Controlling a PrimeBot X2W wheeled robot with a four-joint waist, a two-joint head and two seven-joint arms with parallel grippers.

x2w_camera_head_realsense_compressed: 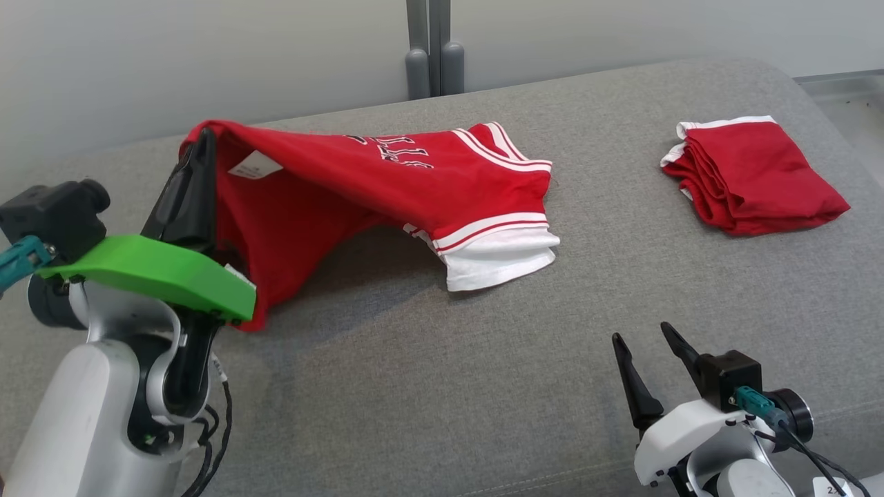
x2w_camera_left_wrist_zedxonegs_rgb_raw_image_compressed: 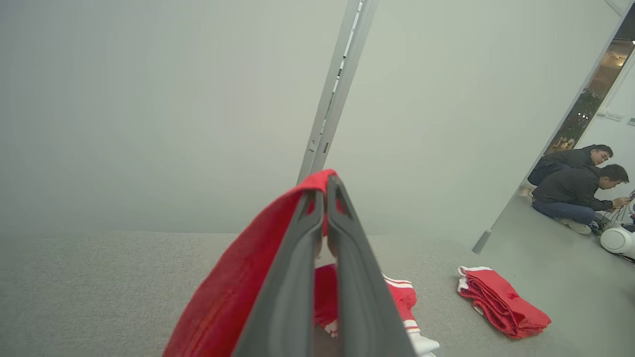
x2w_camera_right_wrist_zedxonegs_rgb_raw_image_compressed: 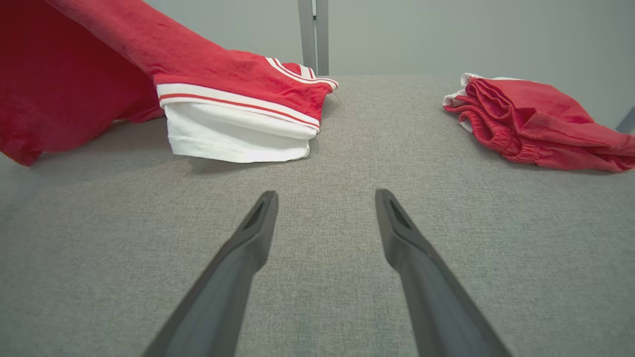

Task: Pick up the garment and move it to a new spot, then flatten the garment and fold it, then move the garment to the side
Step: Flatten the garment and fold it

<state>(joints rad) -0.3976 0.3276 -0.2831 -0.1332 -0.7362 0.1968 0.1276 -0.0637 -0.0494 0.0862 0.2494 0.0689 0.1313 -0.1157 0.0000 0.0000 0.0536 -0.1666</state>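
Grey cushion [x2w_camera_head_realsense_compressed: 483, 386]: left hand [x2w_camera_head_realsense_compressed: 202, 141] pinches red jersey [x2w_camera_head_realsense_compressed: 387, 186].

Wide bare cushion [x2w_camera_head_realsense_compressed: 608, 228] gap between draped jersey [x2w_camera_head_realsense_compressed: 387, 186] and folded shorts [x2w_camera_head_realsense_compressed: 753, 172].

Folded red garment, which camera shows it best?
Head view: the folded red garment lies whole, unobstructed. Right wrist view is closer, showing layered edges, but clips one end; left wrist view shows it small, far.
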